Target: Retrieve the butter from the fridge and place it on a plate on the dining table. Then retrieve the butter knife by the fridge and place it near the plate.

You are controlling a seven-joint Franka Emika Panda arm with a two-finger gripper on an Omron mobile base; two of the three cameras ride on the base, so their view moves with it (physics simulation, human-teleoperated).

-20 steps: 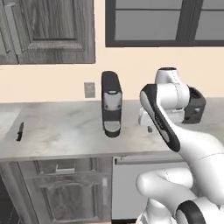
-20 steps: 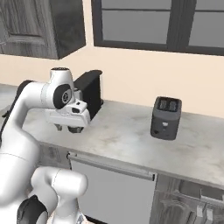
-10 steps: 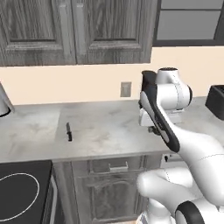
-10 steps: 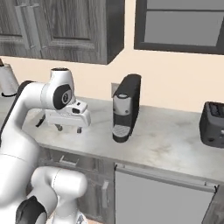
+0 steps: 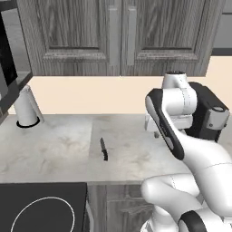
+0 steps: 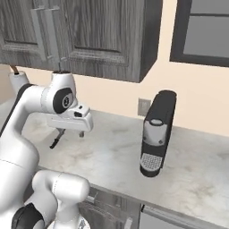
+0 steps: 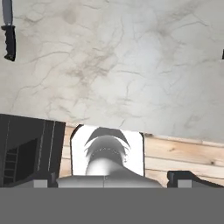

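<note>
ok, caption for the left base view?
Butter knife lies on the marble counter; the arm's open gripper hovers to its right.

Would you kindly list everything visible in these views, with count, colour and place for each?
butter knife: one, dark, lying flat on the marble counter left of the arm; also at the top left edge of the hand view.
coffee machine: one, black, standing on the counter against the wall, right of the arm.
pale container: one, white, standing at the far left of the counter.
marble counter: one, grey-white, running along the wall.
wall cabinets: dark grey wood, above the counter.
stovetop: one, black, lower left of the left base view.
wall outlet: one, grey, on the beige wall behind the coffee machine.
gripper: one, white body with dark fingers, open, hanging above the counter, holding nothing.
</note>
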